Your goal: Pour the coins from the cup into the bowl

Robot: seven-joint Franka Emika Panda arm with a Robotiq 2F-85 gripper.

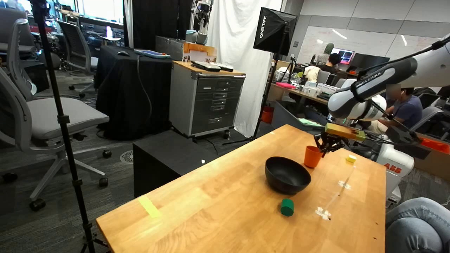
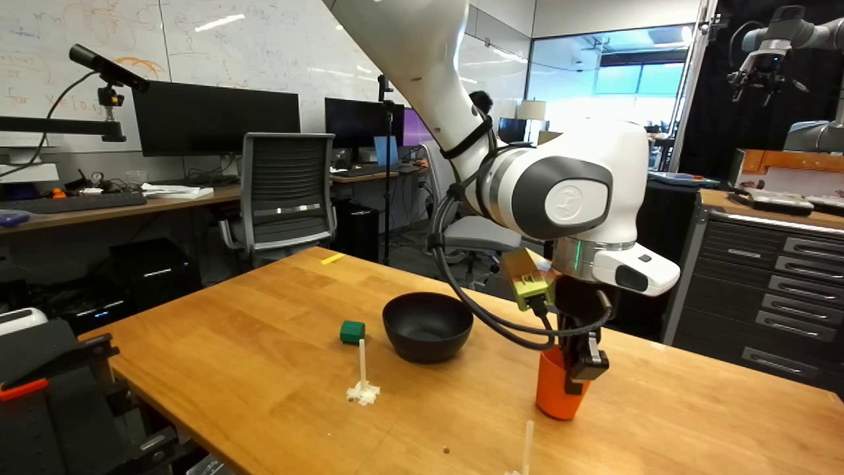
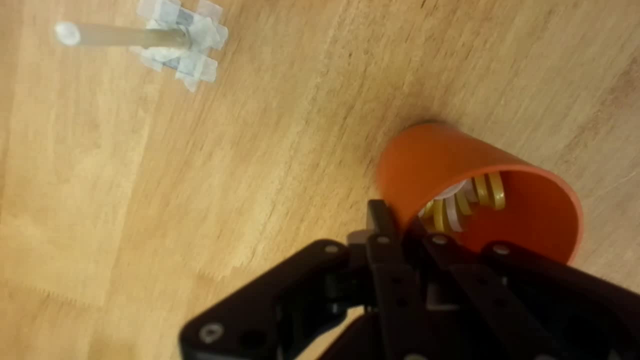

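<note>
Gold and pale round coins are contained in a tapered orange plastic cup, frame right, its wall pinched by a black jointed gripper.

Pinches an orange cup by its wall in the jaws, near a black bowl on the bench.

the white arm bends downward, its claw pointing down with fingers pinched nearly together.
</note>
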